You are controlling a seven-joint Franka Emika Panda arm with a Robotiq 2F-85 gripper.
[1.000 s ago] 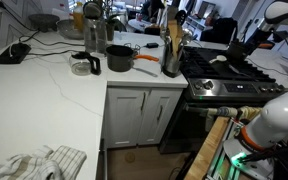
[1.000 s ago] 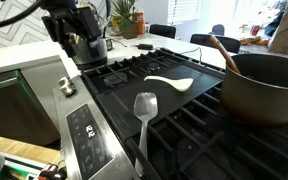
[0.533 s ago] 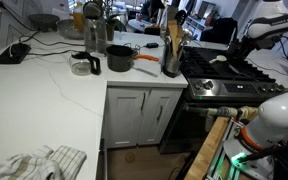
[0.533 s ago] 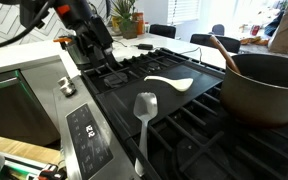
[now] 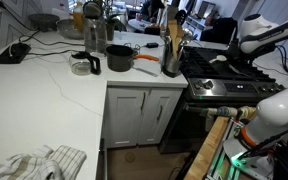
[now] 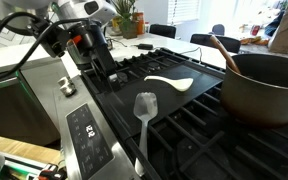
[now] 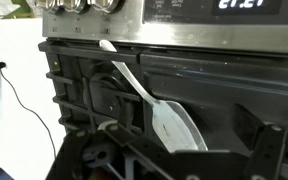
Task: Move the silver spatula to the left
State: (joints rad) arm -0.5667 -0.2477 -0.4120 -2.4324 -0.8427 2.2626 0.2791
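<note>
On the stove (image 6: pixel 199 128), silver spatula (image 6: pixel 144 106); gripper (image 6: pixel 106 72) apart

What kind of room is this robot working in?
Most likely a home kitchen: a gas stove with black grates, a white counter over white cabinets, and a big pot sitting on the stove.
</note>
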